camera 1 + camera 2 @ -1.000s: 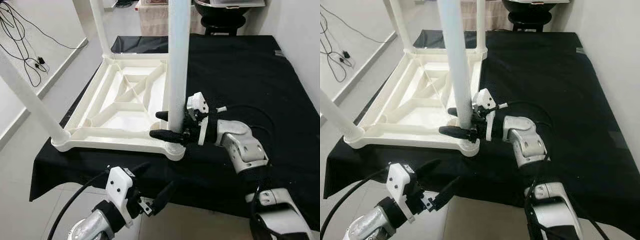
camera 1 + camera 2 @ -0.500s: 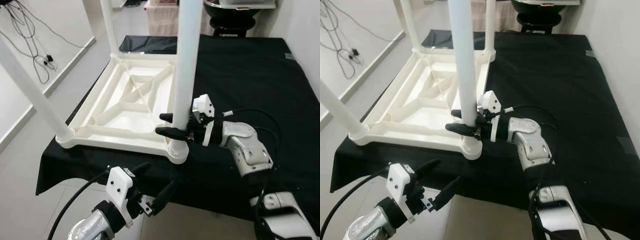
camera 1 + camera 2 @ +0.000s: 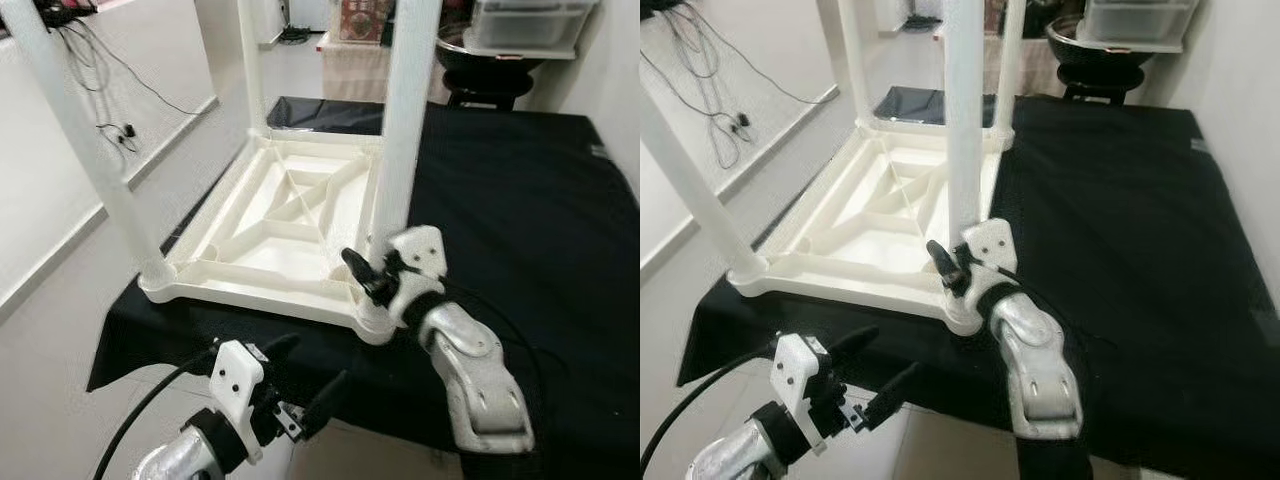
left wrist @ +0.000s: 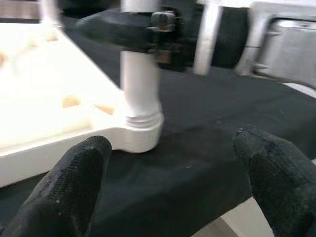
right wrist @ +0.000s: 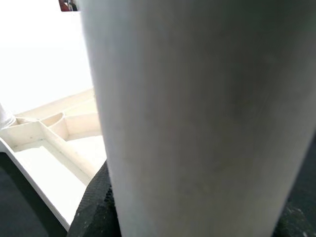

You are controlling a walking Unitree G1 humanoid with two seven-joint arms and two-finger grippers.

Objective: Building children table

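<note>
The right gripper is clamped on the near leg just above its corner socket in the upturned tabletop, apparently screwing it in; next, regrip and twist again, while the left gripper hangs open below.

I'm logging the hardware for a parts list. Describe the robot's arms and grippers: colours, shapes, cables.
Both arms are silver metal with rounded, jointed segments. Each ends in a white plastic bracket and two long, tapered black fingers with textured pads. The left gripper has a black cable looping from its wrist; the right gripper has a black collar behind its white bracket.
</note>
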